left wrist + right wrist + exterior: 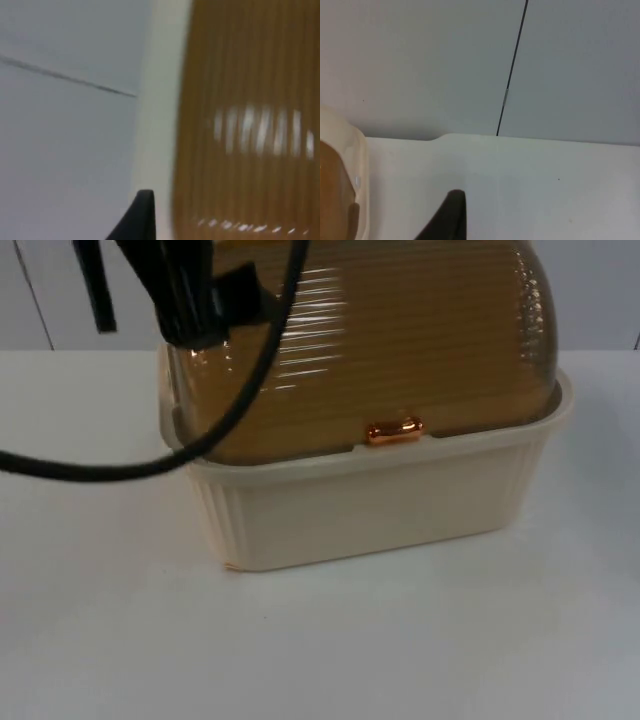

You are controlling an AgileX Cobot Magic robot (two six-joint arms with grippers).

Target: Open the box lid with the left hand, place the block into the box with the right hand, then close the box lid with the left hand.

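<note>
A box with a cream ribbed base (380,505) stands in the middle of the table. Its amber see-through ribbed lid (400,340) is down on the base, with a small copper handle (394,431) at the front rim. My left arm (185,300) hangs over the lid's back left part. In the left wrist view my left gripper (141,215) is close beside the amber lid (250,125) and the cream rim (160,100). My right gripper (451,215) waits over bare table to the right of the box, whose cream corner (355,165) shows beside it.
White table top (320,640) spreads in front of the box and on both sides. The grey partition wall (445,60) with a dark vertical seam (512,65) stands behind the table's far edge.
</note>
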